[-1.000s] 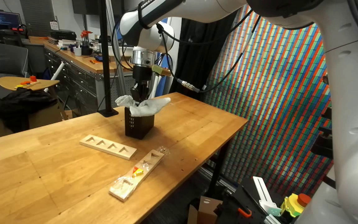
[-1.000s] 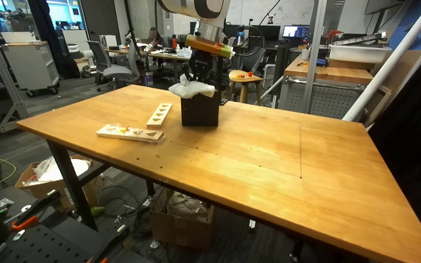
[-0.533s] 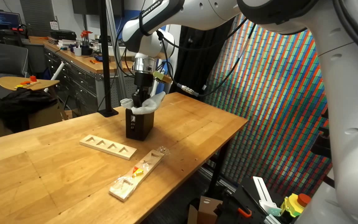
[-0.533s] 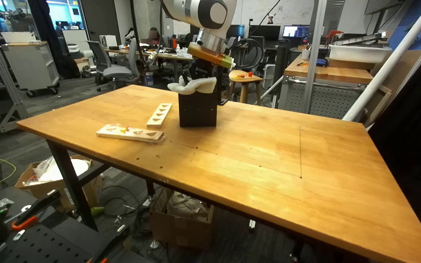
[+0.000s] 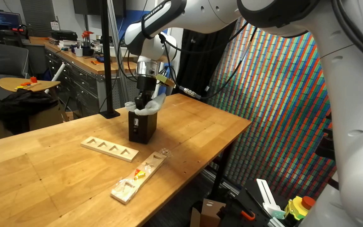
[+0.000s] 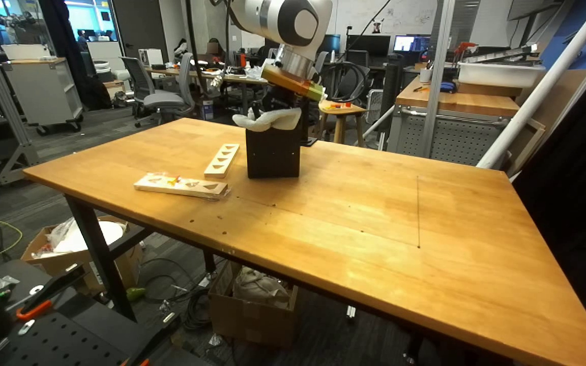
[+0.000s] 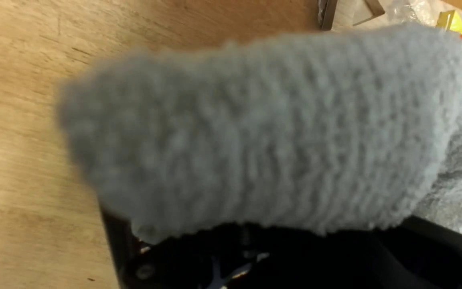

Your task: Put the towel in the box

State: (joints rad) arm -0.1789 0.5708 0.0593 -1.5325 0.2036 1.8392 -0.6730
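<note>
In an exterior view, black robot pincer (image 5: 141, 101) points down at the top of an upright black rectangular box (image 5: 143, 130) with slots in one side; its tips are hidden behind a light grey fluffy cloth towel (image 5: 150, 109), so cannot tell if it's clenched on the cloth or released. Towel is bunched over the box's mouth, ends sticking out on either side of the pincer; how much is down inside can't be seen. Box stands on a light brown wooden desk (image 5: 58, 170), near a pale wooden strip with triangular cutouts (image 5: 109, 148). Similar strip in clear plastic wrap (image 5: 145, 177) lies closer to the camera, small yellow piece (image 5: 140, 174) and small red piece (image 5: 136, 171) on it. Tall black metal post (image 5: 106, 63) at the desk's edge. In an exterior view, box (image 6: 273, 155) shows a flat black face, towel draped along its top, pincer partly behind the cloth; orange and yellow-green block (image 6: 290, 84) sits just above the pincer. Both strips lie near the box, apart from it. Brown cardboard carton (image 6: 252, 325) with beige cloth (image 6: 260, 287) inside is below the desk. Wrist view: ribbed towel fills the middle, blurred toward the left, dark box edge poking out at lower left; black shapes along the bottom too dark to sort. Wrapped strip and yellow piece show at top right, partly out of view.
</note>
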